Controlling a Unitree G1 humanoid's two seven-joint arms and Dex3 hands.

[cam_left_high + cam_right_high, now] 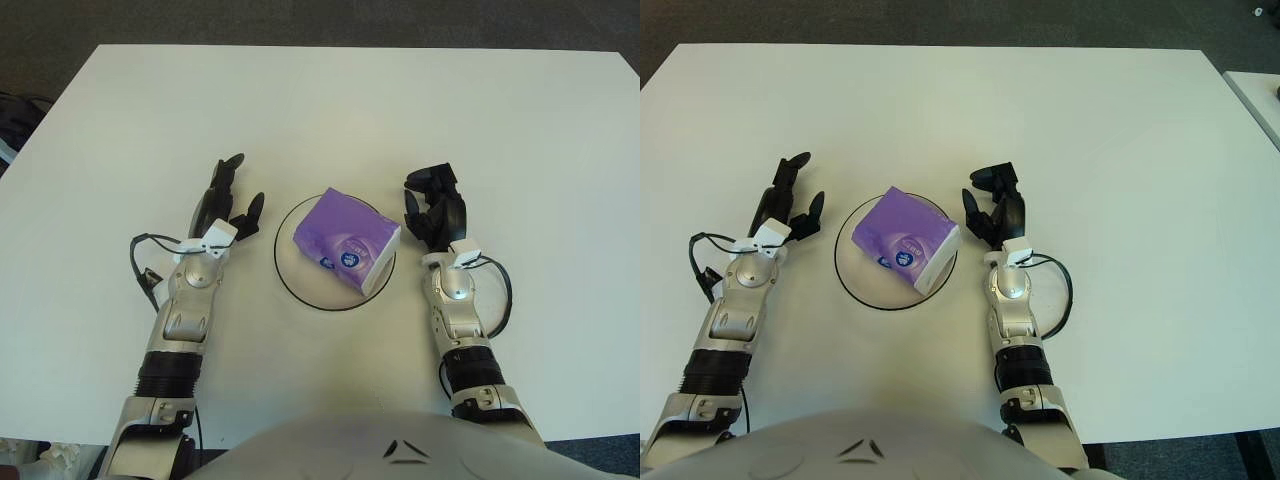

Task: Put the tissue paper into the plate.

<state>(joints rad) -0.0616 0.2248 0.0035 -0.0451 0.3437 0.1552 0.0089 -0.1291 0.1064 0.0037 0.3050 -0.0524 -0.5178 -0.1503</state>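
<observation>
A purple tissue pack [345,240] lies inside the white plate [290,280] with a thin black rim, at the middle of the white table. My right hand [434,208] is just right of the plate, fingers curled toward the thumb and holding nothing, a small gap from the pack. My left hand [228,200] is left of the plate, fingers stretched out and empty. The pack [905,238] also shows in the right eye view, tilted with its white edge toward the lower right.
The white table [330,110] spreads wide behind and beside the plate. Its edges meet dark carpet at the back and the sides. Cables loop beside both wrists [140,260].
</observation>
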